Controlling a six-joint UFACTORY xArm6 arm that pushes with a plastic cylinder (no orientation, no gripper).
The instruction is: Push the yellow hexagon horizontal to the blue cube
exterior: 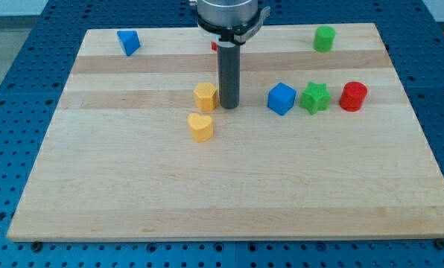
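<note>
The yellow hexagon (205, 96) lies near the board's middle. My tip (229, 106) stands right against its right side, between it and the blue cube (281, 98). The blue cube sits to the view's right at about the same height in the view as the hexagon. A yellow heart-shaped block (200, 127) lies just below the hexagon.
A green star (315, 97) and a red cylinder (353, 97) stand in a row right of the blue cube. A blue triangular block (129, 42) is at the top left, a green cylinder (324, 38) at the top right. A red block (214, 46) peeks out behind the rod.
</note>
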